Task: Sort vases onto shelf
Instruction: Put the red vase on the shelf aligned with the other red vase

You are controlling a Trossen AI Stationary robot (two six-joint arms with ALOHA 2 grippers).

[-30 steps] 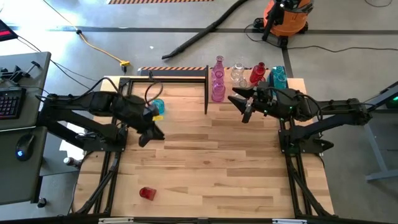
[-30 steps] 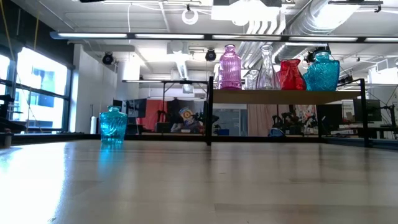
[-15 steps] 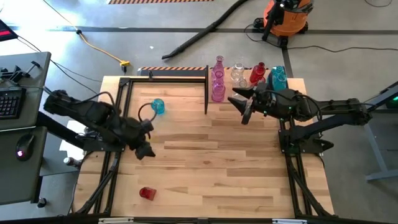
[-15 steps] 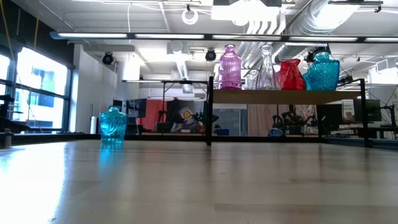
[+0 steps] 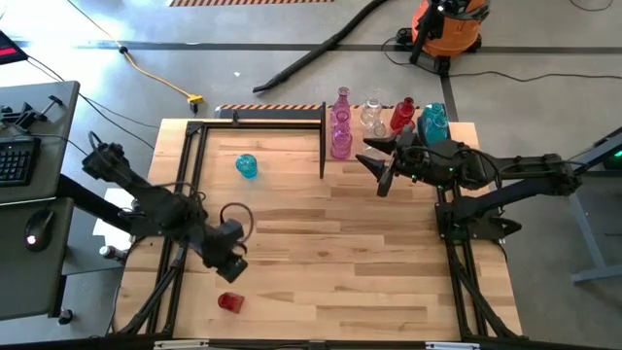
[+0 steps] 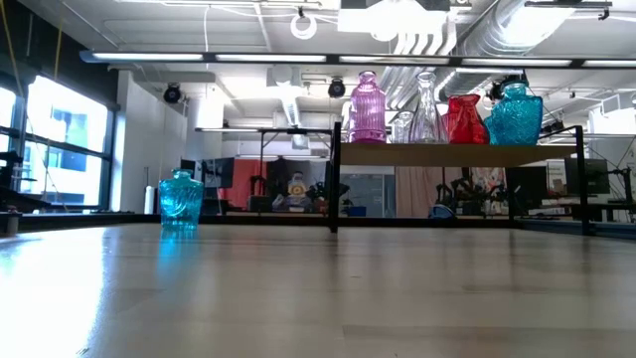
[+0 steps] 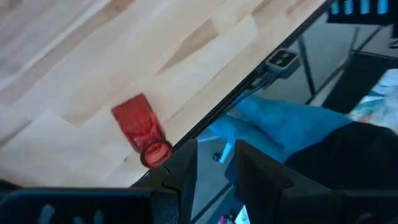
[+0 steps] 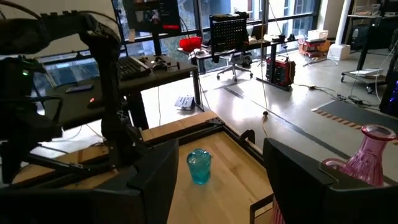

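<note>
1. High view: several vases stand on the shelf (image 5: 389,136): pink, clear, red and teal. A teal vase (image 5: 247,166) stands on the worktop (image 5: 330,253); a red vase (image 5: 229,301) lies near its front edge.
2. Left claw (image 5: 233,267) hovers just beyond it, empty.
3. Low view: ribbed pink, textured teal glass.
4. Right wrist view: right claw (image 8: 217,180) spread wide, empty.

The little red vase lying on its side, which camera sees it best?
The left wrist view: the red vase is plain to see, lying on the table near the edge, its round mouth showing. The high view shows it only as a tiny red spot below the left gripper. The low and right wrist views miss it.
</note>
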